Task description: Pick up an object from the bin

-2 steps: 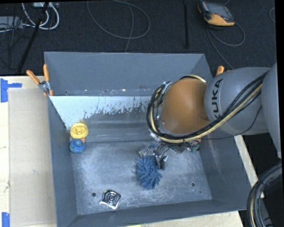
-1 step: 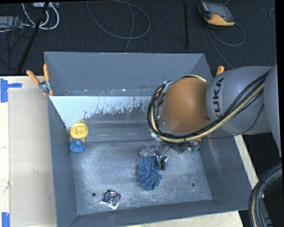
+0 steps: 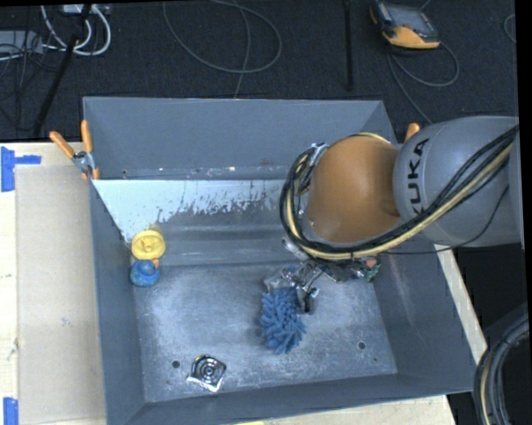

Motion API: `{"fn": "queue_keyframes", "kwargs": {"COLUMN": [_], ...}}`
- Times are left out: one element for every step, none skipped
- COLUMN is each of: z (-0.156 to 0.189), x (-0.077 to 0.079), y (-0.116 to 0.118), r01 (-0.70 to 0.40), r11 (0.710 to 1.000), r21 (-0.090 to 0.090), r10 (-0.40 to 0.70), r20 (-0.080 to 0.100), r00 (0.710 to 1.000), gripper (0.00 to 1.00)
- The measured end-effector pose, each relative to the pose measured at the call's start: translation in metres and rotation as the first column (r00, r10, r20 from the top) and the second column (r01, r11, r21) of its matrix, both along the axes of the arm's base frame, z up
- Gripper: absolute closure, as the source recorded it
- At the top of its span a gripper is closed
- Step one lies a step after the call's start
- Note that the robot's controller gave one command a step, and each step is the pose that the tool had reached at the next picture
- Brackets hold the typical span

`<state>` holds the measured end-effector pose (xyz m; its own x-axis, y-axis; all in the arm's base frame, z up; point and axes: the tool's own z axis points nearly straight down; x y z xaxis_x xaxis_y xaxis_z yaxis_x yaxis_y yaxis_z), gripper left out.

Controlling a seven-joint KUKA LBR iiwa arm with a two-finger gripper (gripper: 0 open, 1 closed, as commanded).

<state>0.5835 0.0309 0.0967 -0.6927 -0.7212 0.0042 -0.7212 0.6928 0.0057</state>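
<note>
At centre of the bin [image 3: 236, 138], the jaws meet the 1 o'clock end of a shaggy blue cloth [image 3: 280, 323]. Its long axis runs toward 7 o'clock. Cannot tell whether the jaws grip it.

Grey bin [image 3: 122, 346] — blue shaggy mop-like thing [image 3: 279, 319], yellow-blue toy [image 3: 146, 256], silver piece [image 3: 206, 371].

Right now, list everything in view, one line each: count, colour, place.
Shaggy thing: one, blue, middle of the bin floor.
Small toy: one, yellow on blue, left of the bin floor.
Metal piece: one, silvery, front-left corner of the bin.
Bin: one, grey, centre.
Device: one, orange and black, beyond the bin, upper right.
Cables: several, white, upper left.
Arm: one, grey with orange cover, from the right.
Gripper: one, dark, at the shaggy thing's upper end.
</note>
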Motion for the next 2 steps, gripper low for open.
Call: {"fn": "queue_keyframes", "kwargs": {"z": [0.015,0.029], "x": [0.002,0.001], "y": [0.0,0.001], "r01": [0.0,0.002], "r11": [1.0,1.0], "r21": [0.0,0.0], "r10": [0.0,-0.002], "r20": [0.008,0.003], "r00": [1.0,1.0], "gripper": [1.0,1.0]}}
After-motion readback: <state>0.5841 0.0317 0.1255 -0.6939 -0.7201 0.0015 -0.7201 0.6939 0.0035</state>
